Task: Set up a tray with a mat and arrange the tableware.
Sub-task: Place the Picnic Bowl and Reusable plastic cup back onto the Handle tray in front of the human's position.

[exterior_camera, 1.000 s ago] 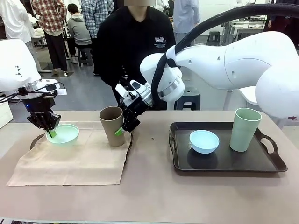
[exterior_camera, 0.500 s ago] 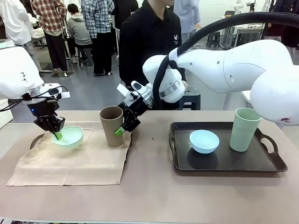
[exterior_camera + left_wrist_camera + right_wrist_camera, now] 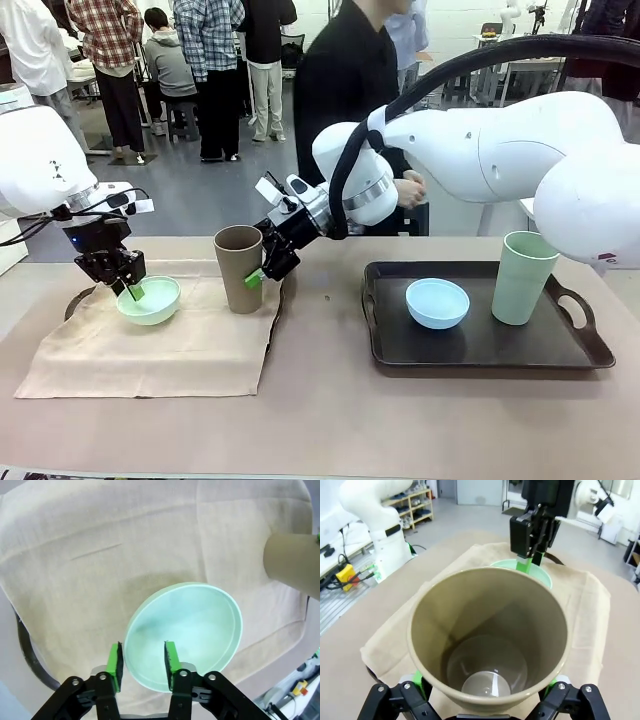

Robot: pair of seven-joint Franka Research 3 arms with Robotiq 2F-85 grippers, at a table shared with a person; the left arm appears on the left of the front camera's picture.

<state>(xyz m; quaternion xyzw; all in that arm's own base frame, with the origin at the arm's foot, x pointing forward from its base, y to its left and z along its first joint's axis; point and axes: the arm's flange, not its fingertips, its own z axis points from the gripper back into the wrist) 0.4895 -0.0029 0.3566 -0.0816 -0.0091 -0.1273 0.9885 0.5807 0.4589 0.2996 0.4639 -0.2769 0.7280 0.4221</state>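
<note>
A beige mat (image 3: 180, 350) lies over a dark tray whose handle (image 3: 73, 302) shows at its left edge. The mint green bowl (image 3: 150, 299) rests on the mat. My left gripper (image 3: 128, 288) straddles its left rim, open, one finger (image 3: 170, 661) inside the bowl (image 3: 190, 630) and one outside. The tan-brown cup (image 3: 240, 268) stands upright on the mat's back right part. My right gripper (image 3: 262, 270) is open with a finger at each side of the cup (image 3: 490, 630). A second black tray (image 3: 590, 352) holds the light blue bowl (image 3: 437, 302) and the pale green cup (image 3: 524, 277).
A person in a black top stands across the table, one hand (image 3: 410, 190) behind my right arm. Bare tabletop (image 3: 320, 420) runs along the front and between the mat and the black tray. Other people stand farther back.
My left gripper has carried the mint green bowl to the right, set it down on the mat, and parted its fingers. My right gripper stays at the tan-brown cup. The person has stepped right.
</note>
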